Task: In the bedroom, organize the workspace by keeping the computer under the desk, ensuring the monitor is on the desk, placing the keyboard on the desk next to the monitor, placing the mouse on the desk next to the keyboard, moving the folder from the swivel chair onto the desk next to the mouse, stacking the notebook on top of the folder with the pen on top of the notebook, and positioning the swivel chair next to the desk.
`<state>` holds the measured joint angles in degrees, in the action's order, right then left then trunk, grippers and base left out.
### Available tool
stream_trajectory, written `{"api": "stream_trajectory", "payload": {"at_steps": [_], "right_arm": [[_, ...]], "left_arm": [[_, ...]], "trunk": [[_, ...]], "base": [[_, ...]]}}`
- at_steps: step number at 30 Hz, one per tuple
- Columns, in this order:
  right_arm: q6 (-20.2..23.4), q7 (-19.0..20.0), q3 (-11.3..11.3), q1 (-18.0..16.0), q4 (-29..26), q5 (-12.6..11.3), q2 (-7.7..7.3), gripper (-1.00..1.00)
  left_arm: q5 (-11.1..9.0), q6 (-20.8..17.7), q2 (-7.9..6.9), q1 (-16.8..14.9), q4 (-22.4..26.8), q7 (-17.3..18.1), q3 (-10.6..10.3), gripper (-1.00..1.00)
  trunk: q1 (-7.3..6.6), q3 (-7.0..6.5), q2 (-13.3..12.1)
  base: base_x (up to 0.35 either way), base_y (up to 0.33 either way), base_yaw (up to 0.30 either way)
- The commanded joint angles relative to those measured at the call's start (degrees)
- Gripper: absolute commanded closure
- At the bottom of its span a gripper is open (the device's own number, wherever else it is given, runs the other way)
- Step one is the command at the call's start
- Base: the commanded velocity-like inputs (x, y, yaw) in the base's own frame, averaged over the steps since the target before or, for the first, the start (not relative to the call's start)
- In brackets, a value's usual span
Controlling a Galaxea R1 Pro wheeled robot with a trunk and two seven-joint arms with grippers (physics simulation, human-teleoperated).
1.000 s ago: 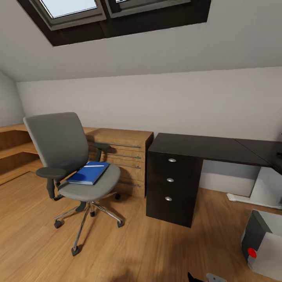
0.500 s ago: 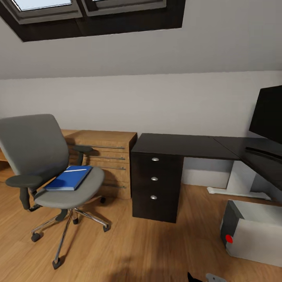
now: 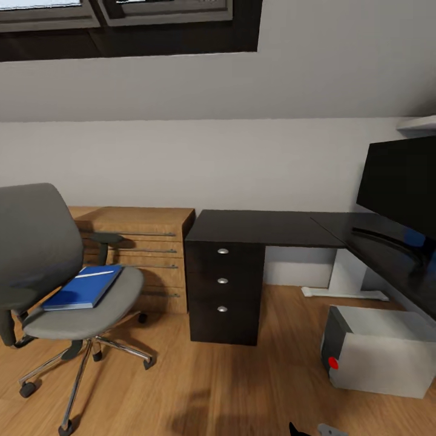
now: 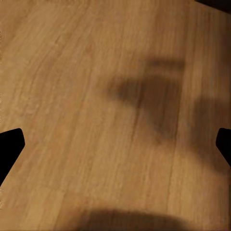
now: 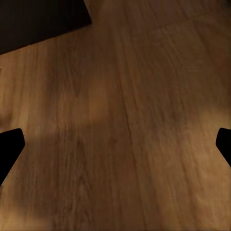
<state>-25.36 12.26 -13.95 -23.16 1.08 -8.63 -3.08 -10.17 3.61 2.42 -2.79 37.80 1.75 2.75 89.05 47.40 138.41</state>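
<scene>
A grey swivel chair (image 3: 57, 260) stands on the wooden floor at the left, apart from the desk. On its seat lies a blue folder (image 3: 82, 287) with a thin white pen (image 3: 94, 274) on top. The dark L-shaped desk (image 3: 260, 227) with three drawers fills the middle and right. A black monitor (image 3: 399, 181) stands on the desk's right wing. The grey computer case (image 3: 375, 351) with a red button sits on the floor beside that wing. My left gripper (image 4: 115, 147) and my right gripper (image 5: 115, 147) are both open over bare floor.
A light wooden dresser (image 3: 142, 254) stands against the wall behind the chair, touching the desk's drawer block (image 3: 223, 293). A sloped ceiling with a skylight (image 3: 121, 24) is overhead. Wooden floor (image 3: 212, 387) lies between me and the desk.
The camera has swung to the right: chair and desk have slid left in the picture, and more of the monitor and the computer case has come into view.
</scene>
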Motion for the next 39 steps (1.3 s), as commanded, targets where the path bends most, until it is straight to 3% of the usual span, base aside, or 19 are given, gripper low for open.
{"api": "stream_trajectory", "payload": {"at_steps": [1,7,9,14,19,23,26,28,31,39], "right_arm": [[-0.16,0.60,-0.20,-0.03,0.11,-0.61,0.02,-1.00],[-0.78,-0.30,-0.20,1.07,0.07,1.02,0.65,-1.00],[-2.32,-2.82,-0.20,1.44,0.11,3.52,0.85,-1.00],[-5.54,-7.44,-0.20,2.11,0.09,6.04,2.07,-1.00],[-10.97,-12.59,-0.20,3.64,0.07,8.59,3.38,-1.00],[-15.69,-15.17,-0.20,5.37,0.06,10.87,3.70,-1.00],[-18.78,-15.98,-0.20,6.57,0.06,11.74,3.68,-1.00],[-23.58,-16.54,-0.20,8.18,0.06,12.25,3.59,-1.00],[-28.12,-16.78,-0.24,9.74,0.14,12.42,3.50,-1.00],[-32.41,-16.83,-0.25,12.08,0.18,12.54,4.30,-1.00]], "left_arm": [[-0.52,0.10,0.02,-0.02,-0.03,0.13,0.18,-1.00],[-0.67,0.08,-0.22,-0.02,-2.77,-0.05,0.59,-1.00],[-0.65,0.13,-0.35,-0.02,-4.55,-0.07,0.64,-1.00],[-0.63,1.32,-0.37,-0.02,-5.50,-0.08,0.74,-1.00],[-0.57,5.86,-0.27,-0.02,-6.58,-0.78,0.74,-1.00],[-0.47,10.27,-0.22,-0.02,-10.89,-3.85,0.48,-1.00],[-0.39,13.40,-0.22,-0.02,-14.04,-5.83,0.38,-1.00],[-0.33,17.45,-0.24,-0.02,-16.69,-7.21,0.30,-1.00],[-0.26,19.77,-0.23,-0.02,-17.86,-7.80,0.25,-1.00],[0.84,21.30,-0.03,-0.02,-18.57,-8.22,-1.35,-1.00]], "trunk": [[-0.24,-0.12,-0.39],[-1.56,-1.20,-2.80],[-2.00,-1.56,-3.60],[-3.09,-2.46,-5.60],[-4.19,-3.36,-7.61],[-5.07,-4.08,-9.21],[-5.73,-4.61,-10.42],[-6.17,-4.97,-11.22],[-6.83,-5.51,-12.42],[-8.59,-6.95,-15.63]], "base": [[0.000,0.000,-0.030],[0.000,0.000,-0.009],[0.000,0.000,-0.002],[0.000,0.000,0.000],[0.000,0.000,0.000],[0.000,0.000,0.000],[0.000,0.000,0.000],[0.000,0.000,0.000],[0.000,0.000,0.000],[0.000,0.000,0.000]]}}
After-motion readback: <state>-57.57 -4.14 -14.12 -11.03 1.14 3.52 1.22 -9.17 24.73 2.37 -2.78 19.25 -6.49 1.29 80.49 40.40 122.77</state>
